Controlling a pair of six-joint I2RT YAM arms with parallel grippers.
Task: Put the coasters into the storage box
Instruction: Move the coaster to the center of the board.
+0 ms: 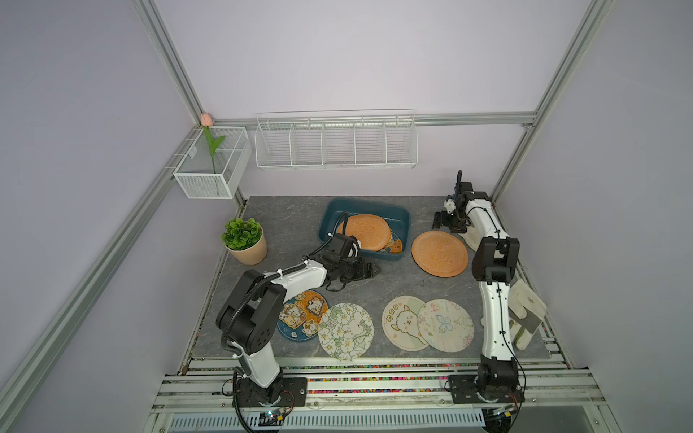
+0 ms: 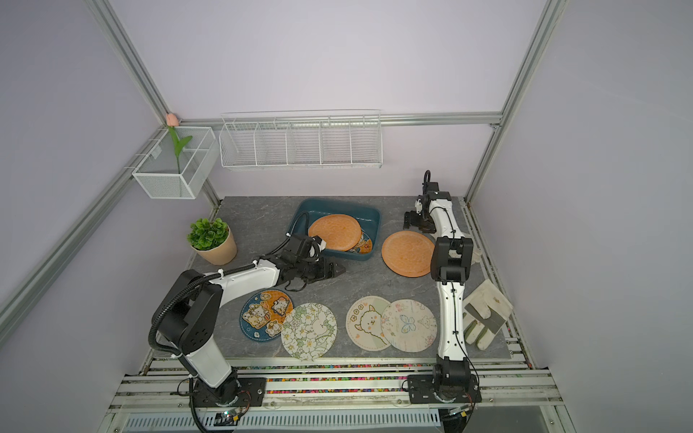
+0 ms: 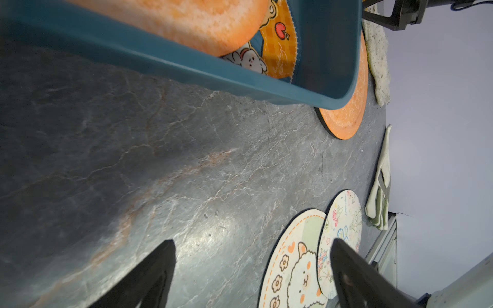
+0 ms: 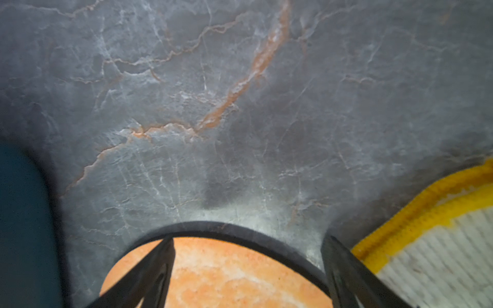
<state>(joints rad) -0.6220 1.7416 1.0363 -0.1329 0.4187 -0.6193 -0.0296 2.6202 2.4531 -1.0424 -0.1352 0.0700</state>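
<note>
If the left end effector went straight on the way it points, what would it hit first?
The left end effector angles down at bare table, short of the box; table first, probably, though depth is unclear.

Nothing readable here, tbh. The butterfly coaster (image 3: pixel 344 213) has some tiny scribbly writing near its rim, way too small to make out. The basket tag (image 1: pixel 193 150) is also illegible.

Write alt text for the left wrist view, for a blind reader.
A teal storage box holds a plain orange coaster lying over a cartoon coaster. The left gripper, jaws open, is over the grey table near a sheep coaster and a butterfly coaster.
</note>
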